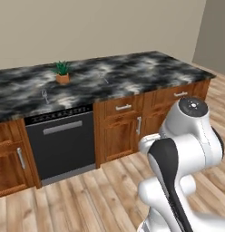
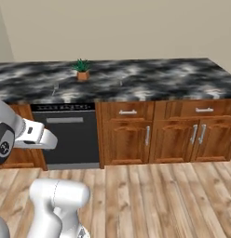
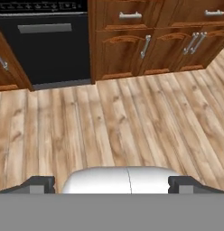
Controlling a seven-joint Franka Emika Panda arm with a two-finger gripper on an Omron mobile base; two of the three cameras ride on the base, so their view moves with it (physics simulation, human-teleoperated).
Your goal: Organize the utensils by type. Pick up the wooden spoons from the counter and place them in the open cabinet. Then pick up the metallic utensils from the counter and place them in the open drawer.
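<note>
The counter [image 1: 132, 68] of black marbled stone runs across the left base view, and the counter [image 2: 159, 76] shows again in the right base view. Two thin grey pieces lie on it, too small to make out their shape: one metallic utensil [image 1: 45, 95] left of the plant and another [image 1: 105, 80] right of it; the same two [image 2: 55, 88] [image 2: 121, 82] appear from the right. The wooden spoons, the open cabinet and the open drawer are out of view. My gripper [image 3: 113, 185] is open and empty, far back from the counter, pointing down at the wood floor.
A small potted plant [image 1: 62, 72] stands on the counter. Under it sit a black dishwasher [image 1: 62, 140] and reddish-brown cabinets with shut drawers [image 2: 128, 111] and shut doors [image 2: 175, 135]. Wood floor [image 3: 132, 126] lies between me and the cabinets.
</note>
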